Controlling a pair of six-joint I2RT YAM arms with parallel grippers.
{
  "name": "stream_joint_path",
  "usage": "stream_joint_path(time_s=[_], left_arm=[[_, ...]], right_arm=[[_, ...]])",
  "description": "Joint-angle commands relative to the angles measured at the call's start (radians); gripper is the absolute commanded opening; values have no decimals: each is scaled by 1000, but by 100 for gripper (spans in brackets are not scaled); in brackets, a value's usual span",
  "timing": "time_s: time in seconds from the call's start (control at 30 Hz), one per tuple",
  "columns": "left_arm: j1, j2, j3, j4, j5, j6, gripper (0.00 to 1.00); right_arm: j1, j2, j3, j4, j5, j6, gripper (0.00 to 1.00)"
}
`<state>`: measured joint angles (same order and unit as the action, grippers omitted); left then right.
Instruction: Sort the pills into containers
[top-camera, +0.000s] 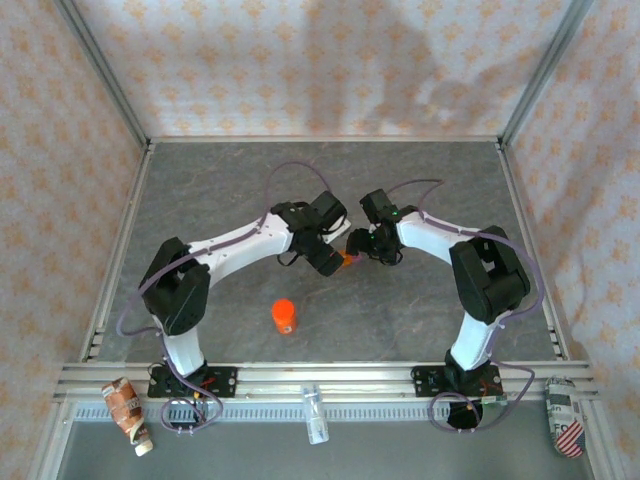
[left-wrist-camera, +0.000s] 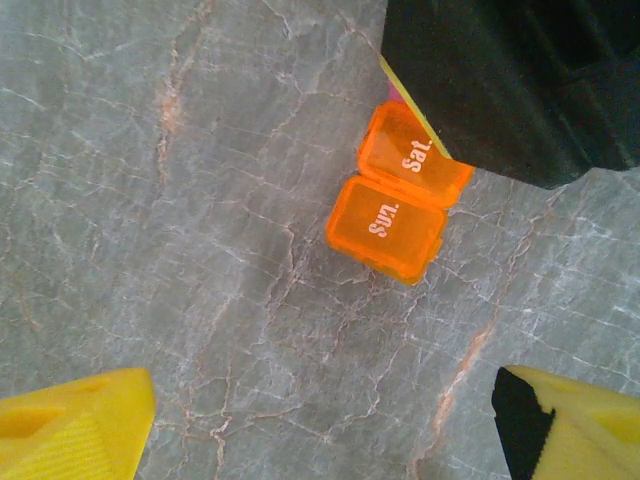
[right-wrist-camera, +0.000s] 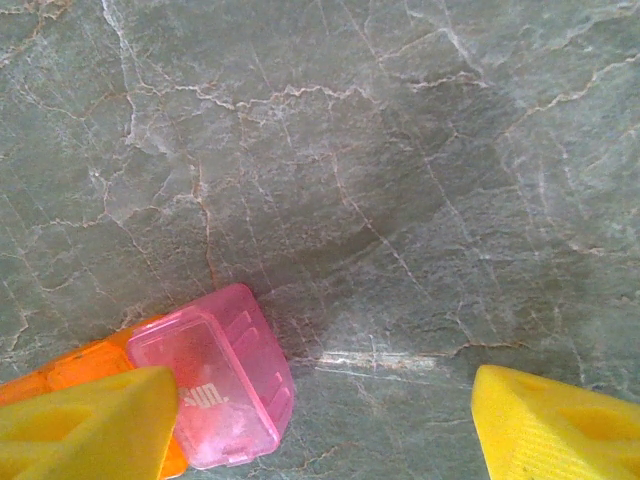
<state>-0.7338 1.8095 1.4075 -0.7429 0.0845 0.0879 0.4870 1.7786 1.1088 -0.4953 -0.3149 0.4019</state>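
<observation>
Find pill box (left-wrist-camera: 400, 200) flat on the table (top-camera: 430, 180), mid-table between both arms. Note left gripper (left-wrist-camera: 330, 430) spread wide, empty. Note right gripper (right-wrist-camera: 320, 425) likewise apart, one finger (right-wrist-camera: 85, 420) overlapping the orange end beside the pink compartment (right-wrist-camera: 215, 385). Expect light, stiff, slick plastic, likely to skid. Pinch across the narrow walls, clear of lids.

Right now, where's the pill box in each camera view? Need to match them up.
Top external: pill box mid-table, up and right of the orange bottle.
Left wrist: pill box upper right of centre, orange lids marked Sat. and Sun.
Right wrist: pill box bottom left, pink half plainest.
Shared landmark: the grey veined table under it.
</observation>
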Motion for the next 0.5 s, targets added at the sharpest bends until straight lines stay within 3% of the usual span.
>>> stream_joint_path(time_s=[0.0,0.47], left_arm=[[-7,28,28,14,-36,24,89],[-11,94,22,85,-10,19,89]], right_arm=[[-8,29,0,-2,39,18,77],[-8,38,2,0,31,19,76]])
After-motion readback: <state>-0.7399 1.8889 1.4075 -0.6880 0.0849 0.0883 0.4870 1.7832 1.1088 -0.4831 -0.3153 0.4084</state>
